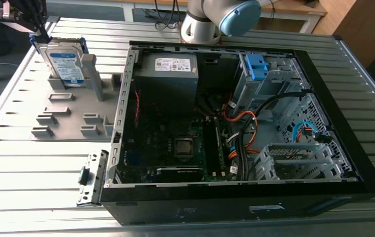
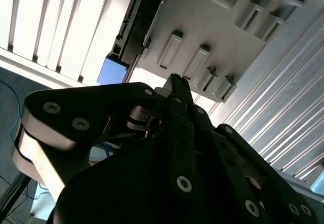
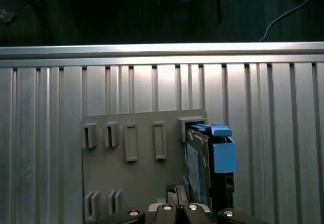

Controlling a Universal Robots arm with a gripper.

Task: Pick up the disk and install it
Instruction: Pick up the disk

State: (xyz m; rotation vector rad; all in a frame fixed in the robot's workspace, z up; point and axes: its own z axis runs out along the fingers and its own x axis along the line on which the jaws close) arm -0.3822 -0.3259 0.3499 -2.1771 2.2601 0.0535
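1. The slatted metal table lies under the computer case.
2. The computer case lies on its side, open on top.
3. A grey holder plate lies just beside the case, on the exterior view's left.
4. The disk stands on edge in that plate, outside the case.
5. The gripper hangs over the disk's top corner farthest from the case. Its jaws are closed together and hold nothing.

The disk stands in the rack, beside the case.
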